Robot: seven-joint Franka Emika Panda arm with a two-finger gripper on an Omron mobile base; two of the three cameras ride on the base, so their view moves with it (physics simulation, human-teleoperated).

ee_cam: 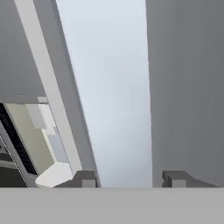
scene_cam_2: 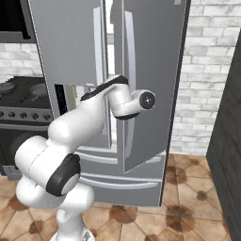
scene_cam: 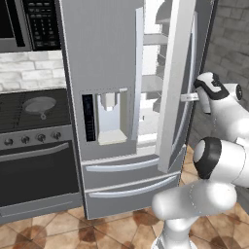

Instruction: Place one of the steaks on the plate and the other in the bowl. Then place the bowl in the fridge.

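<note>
Hand (ee_cam: 130, 178) parted — at fridge (scene_cam: 104, 73) right door (scene_cam: 172, 82), ajar

The fridge (scene_cam: 104, 58) stands right of the stove (scene_cam: 34, 112), with a microwave (scene_cam: 24, 22) above the stove and a pan (scene_cam: 40, 104) on its cooktop. A brick wall (scene_cam_2: 207, 70) lies right of the fridge. The dispenser (scene_cam: 109, 116) sits in the left door; two drawers (scene_cam: 131, 177) lie below the doors, one above the other. The right door (scene_cam: 172, 82) stands ajar, shelves (scene_cam: 154, 63) behind the gap. The arm (scene_cam_2: 84, 117) reaches from the floor (scene_cam_2: 188, 202) before the fridge to the right door. The gripper (ee_cam: 130, 178) sits at the right door's handle, one fingertip (ee_cam: 85, 178) on either side of it.
</note>
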